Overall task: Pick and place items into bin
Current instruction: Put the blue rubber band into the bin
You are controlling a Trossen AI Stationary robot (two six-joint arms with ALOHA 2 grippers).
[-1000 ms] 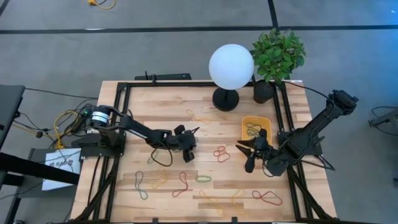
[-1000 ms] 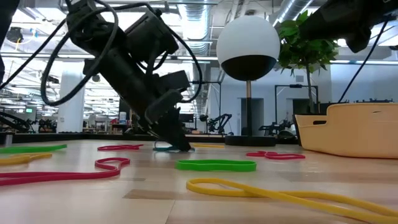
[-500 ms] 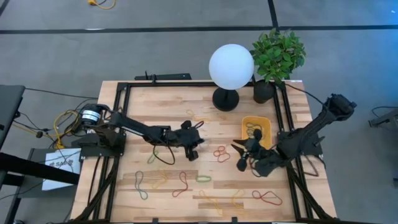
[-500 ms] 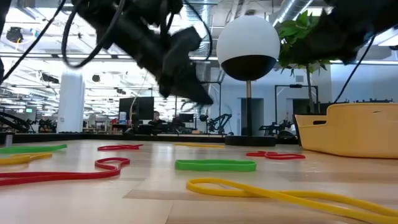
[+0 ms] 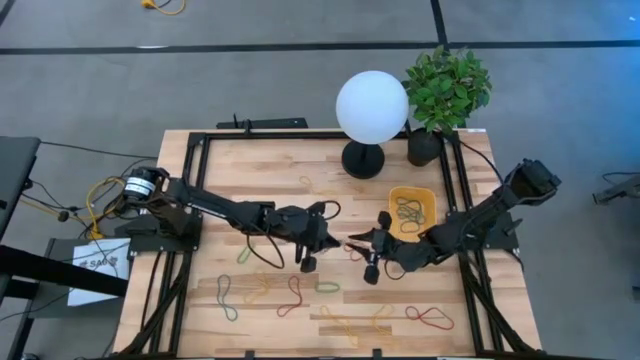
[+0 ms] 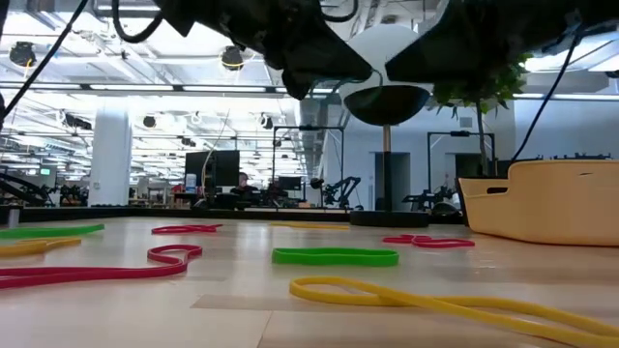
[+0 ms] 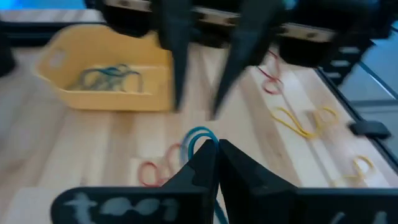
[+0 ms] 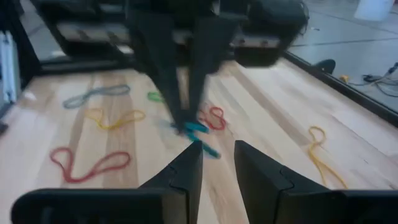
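The left arm lies low and stretched out from the left edge of the table (image 5: pixel 270 165) toward the middle. The left gripper (image 5: pixel 311 243) is well left of the bin (image 5: pixel 411 207), and its jaws are pinched shut on a blue band (image 7: pixel 198 138). The blue band sticks up from the tips in a small loop, above the wood.

The right arm bends down from the right edge and also reaches toward the middle. The right gripper (image 5: pixel 367 250) is near the bin, on its left and a bit toward the front. Its jaws are a little way apart and hold nothing. The two grippers point at each other, tip to tip, and are very close. The blue band hangs between them.

The bin sits on the right part of the table, in front of the plant pot (image 5: pixel 424 147). There is one bin. Inside it lie a few bands (image 7: pixel 106 76), blue and green ones, in a tangle too mixed up to count.

Loose bands lie on the wood left of the bin and in front of it. From above I can count about ten. One red band (image 5: pixel 429 317) lies at the front, and one green band (image 6: pixel 335 256) lies flat near the low camera.

One round white lamp (image 5: pixel 371 108) stands behind the bin, just left of the pot.
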